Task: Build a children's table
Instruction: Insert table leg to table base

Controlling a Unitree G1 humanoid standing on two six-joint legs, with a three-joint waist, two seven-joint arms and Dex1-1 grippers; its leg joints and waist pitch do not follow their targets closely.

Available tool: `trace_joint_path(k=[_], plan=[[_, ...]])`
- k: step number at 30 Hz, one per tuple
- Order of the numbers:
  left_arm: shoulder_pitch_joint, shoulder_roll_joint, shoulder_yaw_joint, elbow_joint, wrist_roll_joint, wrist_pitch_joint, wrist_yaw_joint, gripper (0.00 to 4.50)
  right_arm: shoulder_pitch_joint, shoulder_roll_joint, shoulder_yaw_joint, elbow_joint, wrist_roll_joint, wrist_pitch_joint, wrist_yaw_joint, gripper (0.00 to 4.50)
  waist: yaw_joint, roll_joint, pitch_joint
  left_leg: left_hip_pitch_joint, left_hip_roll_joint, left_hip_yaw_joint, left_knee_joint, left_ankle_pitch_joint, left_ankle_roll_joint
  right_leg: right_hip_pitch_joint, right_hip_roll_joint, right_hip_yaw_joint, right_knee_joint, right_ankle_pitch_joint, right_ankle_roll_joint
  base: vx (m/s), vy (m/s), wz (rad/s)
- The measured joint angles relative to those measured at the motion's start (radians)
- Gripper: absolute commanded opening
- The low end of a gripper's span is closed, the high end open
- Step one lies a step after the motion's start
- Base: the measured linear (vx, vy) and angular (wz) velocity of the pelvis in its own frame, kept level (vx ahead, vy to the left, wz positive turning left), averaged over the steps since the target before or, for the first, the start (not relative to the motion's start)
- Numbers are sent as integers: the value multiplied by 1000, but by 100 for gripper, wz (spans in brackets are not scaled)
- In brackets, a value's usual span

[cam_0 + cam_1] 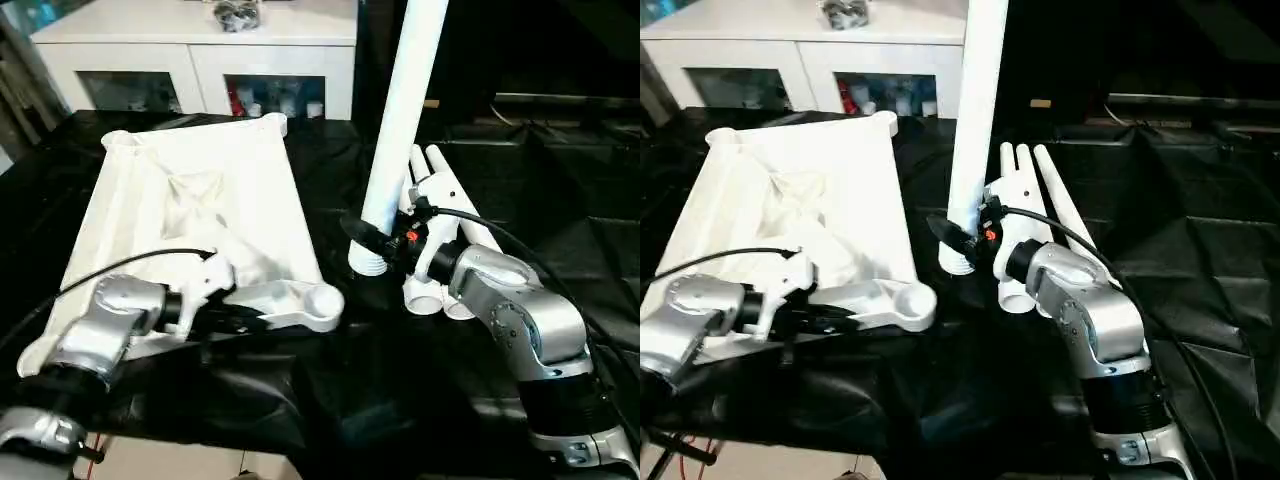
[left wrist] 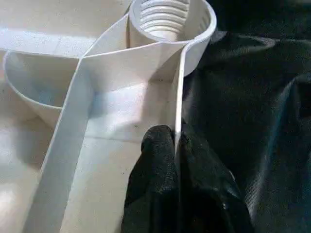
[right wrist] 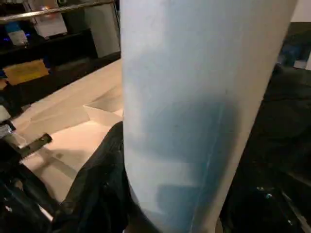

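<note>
The white tabletop [image 1: 190,190] lies underside up on the left of the black cloth. Its near right corner socket [image 1: 322,300] faces up, with threads visible inside the socket [image 2: 165,17]. My left gripper [image 1: 245,318] is shut on the thin rim wall just left of that socket; its fingertips [image 2: 160,145] pinch the wall from both sides. One white leg [image 1: 405,130] stands nearly upright, threaded end down, a little right of the socket. My right gripper [image 1: 375,240] is shut on its lower part. The held leg [image 3: 194,111] looms close in the right wrist view.
Several more white legs [image 1: 450,190] lie side by side behind my right arm. A white cabinet [image 1: 200,60] with glass doors stands at the back. The black cloth [image 1: 570,210] covers the surface out to the right; its front edge drops off near my arms.
</note>
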Motion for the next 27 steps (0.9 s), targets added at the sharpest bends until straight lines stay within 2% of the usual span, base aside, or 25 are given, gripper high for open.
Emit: trace_joint_path(k=[7,9,11,16,21,23,27], plan=[[15,-62,-16,-84,65,25,116,0,-12,11,9,44,24,13,36,191,5,-1,-1,0,-1,1,-1,-1,1,1,-1,1,-2,0,0,0,0,0],[21,-81,-17,-111,67,58,150,0,-24,11,14,53,24,24,49,191,6,-1,-1,0,-1,1,-1,0,1,1,-1,0,-1,0,0,0,0,0],[25,-97,-17,-138,67,95,172,0,-33,-9,37,55,24,44,76,191,7,-6,-1,1,-1,1,-2,0,1,1,-1,0,0,-1,0,0,0,0],[33,-133,-15,-163,66,115,200,0,-33,-17,93,111,8,51,108,191,13,-9,-1,0,-1,1,-1,0,1,0,-1,0,-1,-1,0,0,0,0],[42,-135,-13,-177,66,113,201,0,-34,-26,95,137,-14,51,108,191,18,-9,-1,0,-1,1,-1,0,1,0,-1,0,-1,-1,1,0,0,0],[43,-135,-14,-180,66,117,203,58,-41,-29,93,138,-14,50,108,191,19,-9,-1,0,-1,1,-1,0,1,0,-1,0,-1,-1,1,0,0,0],[43,-142,-15,-175,67,105,217,62,-50,-27,88,149,-14,31,107,191,25,-11,-2,0,-1,1,-1,0,1,0,-1,0,-1,-1,1,0,0,0]])
